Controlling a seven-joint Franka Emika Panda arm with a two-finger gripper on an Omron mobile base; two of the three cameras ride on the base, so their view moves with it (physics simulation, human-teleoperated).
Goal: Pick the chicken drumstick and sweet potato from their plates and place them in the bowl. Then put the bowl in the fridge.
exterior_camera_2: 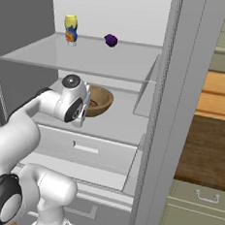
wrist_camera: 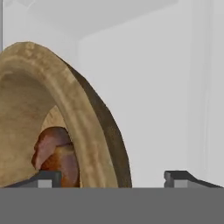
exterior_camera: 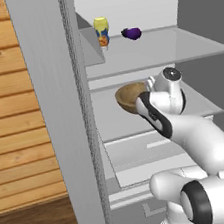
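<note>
Bowl (exterior_camera: 128, 97): we count one, on the fridge's (exterior_camera: 59, 116) middle shelf.
Drumstick (wrist_camera: 54, 153): one, inside the bowl.
Gripper (wrist_camera: 113, 178): fingers spread wide astride the rim, gripping nothing.
Top shelf: we see one bottle (exterior_camera: 102, 32), one purple item (exterior_camera: 132, 33).

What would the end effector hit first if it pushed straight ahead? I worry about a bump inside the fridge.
Probably the thick rim of the round light-brown wooden bowl, standing between its open fingertips; beyond that, the fridge's pale back wall. Depth is unclear.
</note>
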